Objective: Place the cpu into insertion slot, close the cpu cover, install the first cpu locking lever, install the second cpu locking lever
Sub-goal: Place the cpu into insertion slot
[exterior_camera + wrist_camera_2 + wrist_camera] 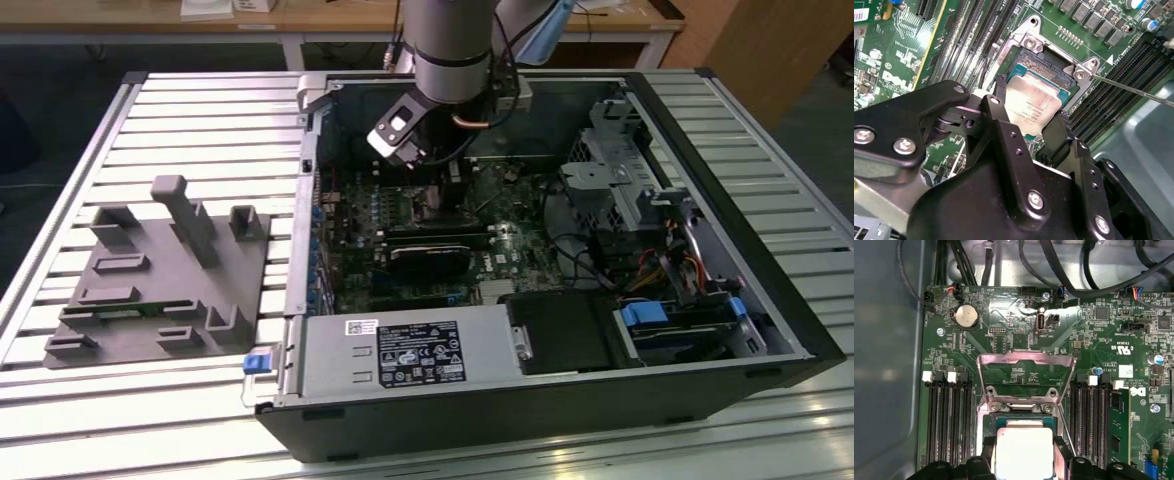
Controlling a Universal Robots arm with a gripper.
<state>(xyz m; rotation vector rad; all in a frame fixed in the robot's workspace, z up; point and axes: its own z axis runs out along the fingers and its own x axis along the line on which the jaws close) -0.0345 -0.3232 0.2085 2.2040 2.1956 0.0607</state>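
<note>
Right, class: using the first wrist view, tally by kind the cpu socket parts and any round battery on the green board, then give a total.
cpu: 1
cpu cover: 1
insertion slot: 1
round coin battery: 1
Total: 4
</note>
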